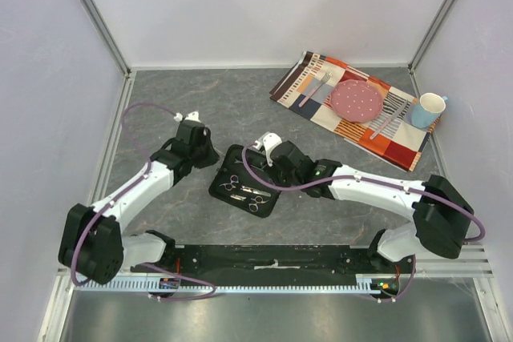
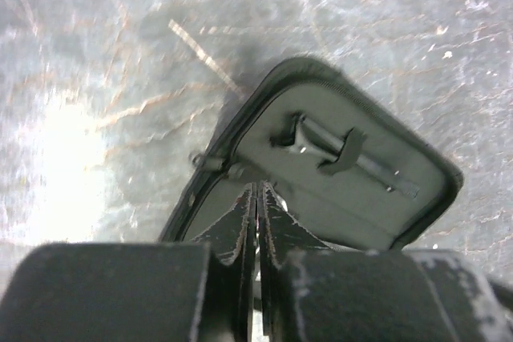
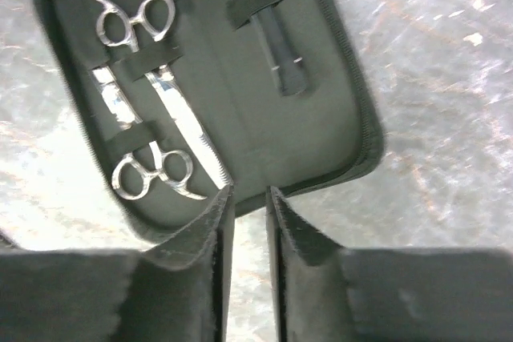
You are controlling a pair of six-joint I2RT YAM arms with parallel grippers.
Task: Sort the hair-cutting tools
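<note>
A flat black fabric case [image 1: 271,203] lies open on the grey table between my grippers. Two silver scissors [image 1: 232,184] [image 1: 256,199] are strapped in its near half; in the right wrist view they lie head to tail, one [image 3: 183,116] and the other [image 3: 151,176]. A thin black clip [image 3: 276,38] sits under a strap in the other half and also shows in the left wrist view [image 2: 361,162]. My left gripper [image 1: 210,152] [image 2: 258,186] is shut, its tips at the case's far-left corner. My right gripper [image 1: 276,164] [image 3: 248,191] is slightly open and empty at the case's far-right edge.
A patterned placemat [image 1: 393,146] lies at the back right with a pink plate [image 1: 357,100], a fork [image 1: 314,90] and a knife [image 1: 389,120] on it. A blue-and-white cup [image 1: 427,110] stands at its right end. White walls close in the table.
</note>
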